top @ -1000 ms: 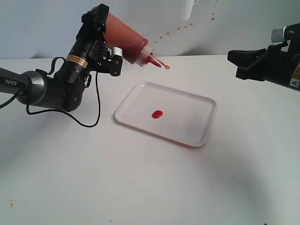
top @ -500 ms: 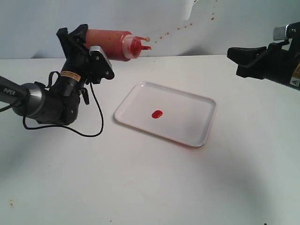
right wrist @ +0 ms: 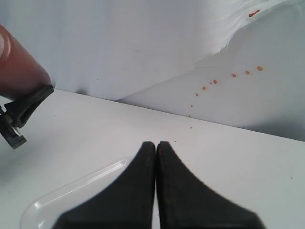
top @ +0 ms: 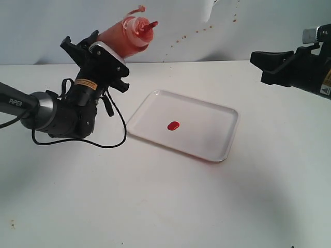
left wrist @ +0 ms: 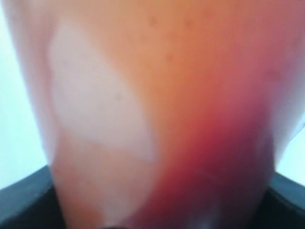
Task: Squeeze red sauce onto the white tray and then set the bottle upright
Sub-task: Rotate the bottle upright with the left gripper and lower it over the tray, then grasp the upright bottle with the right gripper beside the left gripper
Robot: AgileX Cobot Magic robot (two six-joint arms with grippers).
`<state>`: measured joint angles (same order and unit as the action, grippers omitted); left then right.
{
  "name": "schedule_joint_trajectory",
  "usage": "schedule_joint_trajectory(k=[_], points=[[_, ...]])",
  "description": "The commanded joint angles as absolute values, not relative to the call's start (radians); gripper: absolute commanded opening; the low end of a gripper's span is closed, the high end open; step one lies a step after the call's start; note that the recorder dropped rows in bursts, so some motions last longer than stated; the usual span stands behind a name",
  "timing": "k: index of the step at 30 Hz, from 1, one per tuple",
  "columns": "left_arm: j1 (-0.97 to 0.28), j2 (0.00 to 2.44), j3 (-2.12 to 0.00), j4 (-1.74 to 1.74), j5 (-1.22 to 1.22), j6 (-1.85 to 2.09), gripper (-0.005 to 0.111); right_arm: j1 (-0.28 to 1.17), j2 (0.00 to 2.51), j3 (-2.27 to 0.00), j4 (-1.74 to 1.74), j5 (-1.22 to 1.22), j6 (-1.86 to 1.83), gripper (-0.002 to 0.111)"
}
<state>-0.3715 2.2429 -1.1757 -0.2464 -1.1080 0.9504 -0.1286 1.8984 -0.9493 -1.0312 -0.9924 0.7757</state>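
Left end effector (top: 103,54) is clamped around the bottle (top: 125,35), held above the bench (top: 155,196) beside the white tray (top: 207,132), nozzle tilted upward. The red sauce (top: 172,125) lies on the tray. In the left wrist view, the bottle's wall fills the frame. In the right wrist view, the right end effector (right wrist: 156,157) has its fingers pressed together and holds nothing. Bring the base level before lowering, then release gently.

Bottle (top: 123,37) at upper left shows translucent orange-red with a deeper red nozzle (top: 146,26), red sauce (top: 173,125) a glossy oval on the plain white tray (top: 207,124), table (top: 155,196) off-white, backdrop (top: 51,26) pale grey-blue with a rust-red speckle trail (top: 196,31) at upper centre, left gripper (top: 94,47) and right gripper (right wrist: 156,144) matte black.
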Motion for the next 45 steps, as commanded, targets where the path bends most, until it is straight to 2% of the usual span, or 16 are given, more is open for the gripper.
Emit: schedule_joint_trajectory(k=[1,6,9,10,13,16,19,24,26,30,32,33,45], points=[[-0.376,2.135,-1.164,-0.175,-0.98,0.683,0.0,-0.129,1.892,-0.945,-1.028,-1.004,0.774,0.0],[-0.371,2.041,-1.093,0.019,-0.842,0.554,0.0,-0.129,1.892,-0.945,-1.026,-1.013,0.774,0.0],[-0.371,1.993,-1.032,0.044,-0.785,0.317,0.0,-0.129,1.892,-0.945,-1.024,-1.032,0.774,0.0],[-0.365,1.973,-0.988,0.059,-0.813,0.155,0.0,-0.127,1.892,-0.945,-1.024,-1.035,0.777,0.0],[-0.341,1.942,-0.922,0.272,-0.916,0.0,0.0,-0.123,1.892,-0.945,-1.024,-1.035,0.778,0.0],[-0.329,1.932,-0.92,0.478,-1.005,-0.349,0.0,-0.087,1.892,-0.945,-0.968,-1.035,0.781,0.0],[-0.329,1.932,-0.932,0.614,-1.061,-0.522,0.0,-0.05,1.892,-0.945,-0.931,-1.029,0.781,0.0],[-0.329,1.932,-1.06,1.068,-0.94,-0.905,0.0,-0.035,1.892,-0.945,-0.948,-1.033,0.766,0.002],[-0.329,1.932,-1.122,1.278,-0.923,-1.056,0.0,-0.031,1.892,-0.945,-0.987,-1.055,0.766,0.019],[-0.329,1.932,-1.145,1.371,-0.925,-1.111,0.0,-0.015,1.892,-0.945,-1.015,-1.106,0.761,0.078],[-0.329,1.933,-1.145,1.371,-0.925,-1.111,0.0,-0.002,1.892,-0.945,-1.024,-1.111,0.747,0.102],[-0.329,1.937,-1.145,1.371,-0.925,-1.111,0.0,0.004,1.892,-0.945,-1.038,-1.113,0.735,0.105],[-0.329,1.982,-1.145,1.334,-0.941,-1.042,0.0,0.072,1.892,-0.945,-1.155,-1.221,0.702,0.105]])
